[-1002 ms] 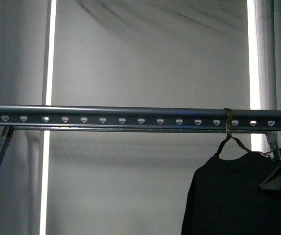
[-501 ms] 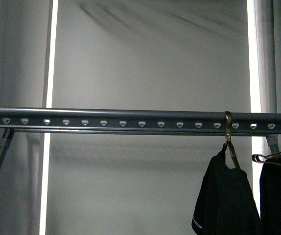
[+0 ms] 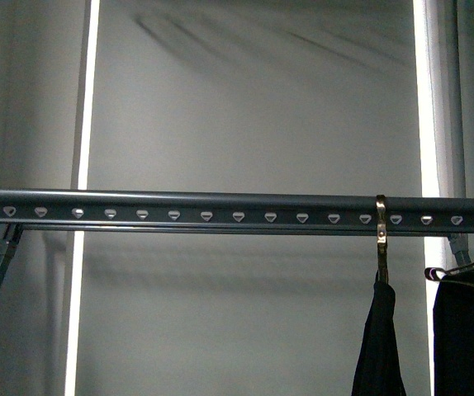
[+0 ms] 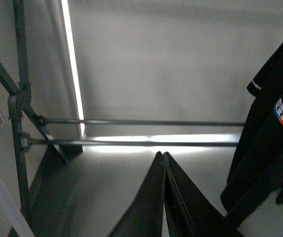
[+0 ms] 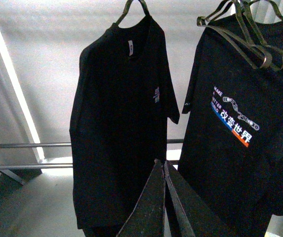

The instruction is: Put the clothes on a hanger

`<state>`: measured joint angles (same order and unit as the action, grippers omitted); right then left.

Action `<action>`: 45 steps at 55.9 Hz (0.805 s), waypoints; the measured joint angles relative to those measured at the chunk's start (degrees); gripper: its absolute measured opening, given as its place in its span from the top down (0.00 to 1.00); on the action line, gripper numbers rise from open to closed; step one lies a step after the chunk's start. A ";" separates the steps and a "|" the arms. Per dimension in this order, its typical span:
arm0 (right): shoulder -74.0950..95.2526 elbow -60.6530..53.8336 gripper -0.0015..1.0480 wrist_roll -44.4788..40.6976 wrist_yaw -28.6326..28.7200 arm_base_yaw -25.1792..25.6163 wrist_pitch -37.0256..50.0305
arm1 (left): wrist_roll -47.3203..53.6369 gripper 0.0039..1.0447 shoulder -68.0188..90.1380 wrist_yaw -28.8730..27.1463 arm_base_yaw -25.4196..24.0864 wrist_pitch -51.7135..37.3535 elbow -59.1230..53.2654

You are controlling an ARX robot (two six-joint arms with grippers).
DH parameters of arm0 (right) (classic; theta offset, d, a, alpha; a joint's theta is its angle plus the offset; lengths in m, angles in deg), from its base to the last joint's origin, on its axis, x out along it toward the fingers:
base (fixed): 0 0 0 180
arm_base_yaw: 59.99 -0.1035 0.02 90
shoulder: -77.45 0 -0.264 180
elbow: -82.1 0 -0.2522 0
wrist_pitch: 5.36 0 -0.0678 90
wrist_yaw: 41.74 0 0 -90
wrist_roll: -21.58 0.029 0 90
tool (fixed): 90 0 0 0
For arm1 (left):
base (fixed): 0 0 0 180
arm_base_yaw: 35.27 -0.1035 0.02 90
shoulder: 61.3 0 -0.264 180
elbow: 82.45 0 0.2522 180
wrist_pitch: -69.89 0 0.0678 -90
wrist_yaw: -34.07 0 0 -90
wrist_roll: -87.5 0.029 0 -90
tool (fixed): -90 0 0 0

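The neighbouring black shirt (image 5: 240,123) reads "MAKE A BETTER WORLD" above "改变世界".

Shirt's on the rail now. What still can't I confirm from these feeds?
- Front view: T-shirt hangs edge-on, bottom cut off by the frame.
- Right wrist view: its bronze hook is cut off at the top, so no rail contact visible.
- Chest lettering: too small to read.

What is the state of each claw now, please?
Left claw: closed, holding nothing.
Right claw: closed, holding nothing.
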<state>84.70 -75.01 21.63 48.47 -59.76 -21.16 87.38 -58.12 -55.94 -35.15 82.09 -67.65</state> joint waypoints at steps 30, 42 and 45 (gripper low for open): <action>-4.33 -5.73 0.98 0.00 -0.11 0.00 1.38 | 0.00 0.97 -2.86 -0.02 0.00 1.42 0.00; -6.91 -8.76 0.98 0.00 -0.13 0.00 1.81 | 0.00 0.97 -2.89 -0.02 0.00 1.42 0.00; -6.91 -8.76 0.98 0.00 -0.13 0.00 1.84 | 0.00 0.97 -2.89 -0.02 0.00 1.42 0.00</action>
<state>77.79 -83.78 21.63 48.34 -59.76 -19.33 87.38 -61.01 -55.97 -35.15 83.51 -67.65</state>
